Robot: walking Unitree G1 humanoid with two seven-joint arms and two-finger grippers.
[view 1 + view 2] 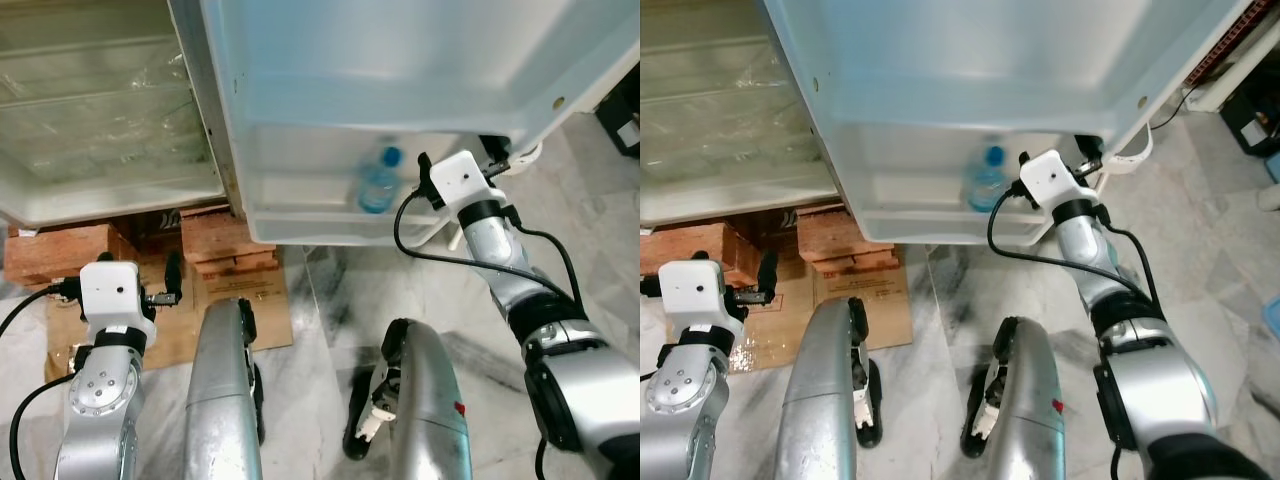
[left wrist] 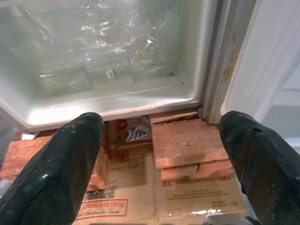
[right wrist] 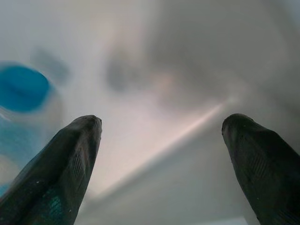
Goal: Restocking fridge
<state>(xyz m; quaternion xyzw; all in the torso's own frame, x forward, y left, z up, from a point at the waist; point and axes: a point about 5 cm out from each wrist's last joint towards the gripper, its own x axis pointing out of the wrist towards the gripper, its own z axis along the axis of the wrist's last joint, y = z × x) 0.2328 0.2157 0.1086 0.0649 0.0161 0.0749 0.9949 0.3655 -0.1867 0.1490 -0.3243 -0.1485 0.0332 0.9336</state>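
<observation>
Reaching into the lowest bin of the open fridge door (image 1: 300, 215), I have the right gripper (image 3: 161, 140) up against the translucent white wall with its two fingers spread wide and nothing between them. The water bottle (image 1: 379, 182), blue cap up, stands upright in that bin just off one finger's side, close but apart from it as far as I can tell; I judge it is already stocked there, since the bin wall keeps it from tipping. The left gripper (image 2: 164, 154) is also spread wide and empty, held low and well away from the bottle, pointing at the bottom of the fridge body (image 2: 117, 101), whose lower compartment looks lined with crinkled plastic. Just beyond its fingers sit the bricks (image 2: 187, 140) and flattened cardboard (image 2: 126, 187) that appear to prop the fridge off the marble floor (image 1: 330, 300).
</observation>
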